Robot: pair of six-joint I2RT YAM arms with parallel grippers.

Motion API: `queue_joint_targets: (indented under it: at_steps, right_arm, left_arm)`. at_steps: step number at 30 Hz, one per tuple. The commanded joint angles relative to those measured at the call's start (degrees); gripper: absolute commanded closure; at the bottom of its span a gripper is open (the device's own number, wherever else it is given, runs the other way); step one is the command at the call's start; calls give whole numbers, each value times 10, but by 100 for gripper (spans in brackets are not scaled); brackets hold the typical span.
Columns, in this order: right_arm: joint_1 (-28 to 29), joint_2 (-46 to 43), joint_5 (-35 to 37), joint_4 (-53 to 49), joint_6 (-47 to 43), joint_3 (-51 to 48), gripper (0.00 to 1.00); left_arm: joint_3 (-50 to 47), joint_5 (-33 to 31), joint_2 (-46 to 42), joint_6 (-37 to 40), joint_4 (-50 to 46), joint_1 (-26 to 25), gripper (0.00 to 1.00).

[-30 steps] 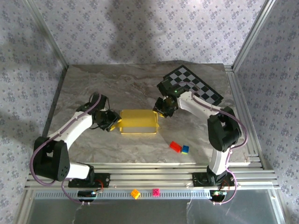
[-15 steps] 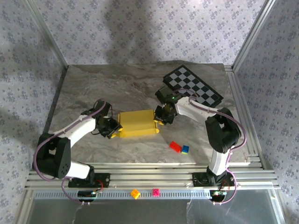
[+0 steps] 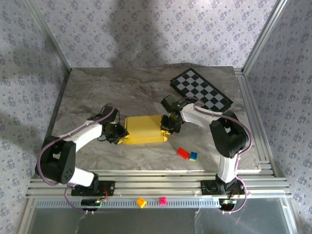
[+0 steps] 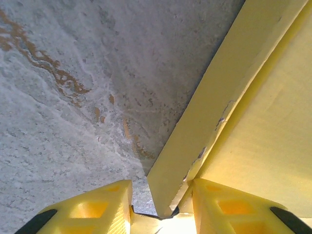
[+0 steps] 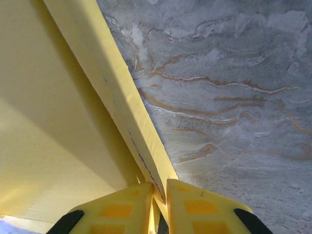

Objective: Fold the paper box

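Right wrist: right gripper (image 5: 160, 195) pinches paper box (image 5: 58, 97) wall; left gripper (image 4: 161, 207) hold unclear.

Checkerboard mat (image 3: 201, 89), red brick (image 3: 183, 153), blue brick (image 3: 193, 156)

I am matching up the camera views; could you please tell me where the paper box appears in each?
Top external: paper box at the centre of the table.
Left wrist: paper box on the right side.
Right wrist: paper box on the left side.
Shared landmark: the marbled table.
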Motion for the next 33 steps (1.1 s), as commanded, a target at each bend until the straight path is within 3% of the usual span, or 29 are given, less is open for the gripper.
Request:
queue_joint_targets:
  at_steps: [1, 6, 10, 15, 23, 33]
  right_arm:
    - [6, 12, -5, -17, -15, -9, 82]
    - [3, -22, 16, -51, -32, -8, 75]
    - [3, -48, 22, -69, -44, -4, 69]
    - [17, -67, 25, -87, -62, 2, 70]
    - [36, -65, 9, -77, -59, -4, 72]
    - [44, -46, -6, -72, -59, -6, 72]
  left_arm:
    - [-10, -31, 5, 8, -28, -4, 60]
    - [29, -44, -37, 35, -91, -3, 46]
    - [67, -51, -62, 72, -141, 1, 44]
    - [93, -26, -54, 112, -167, -1, 51]
    - [67, 11, -38, 96, -115, -9, 62]
    - [29, 8, -26, 103, -131, -22, 62]
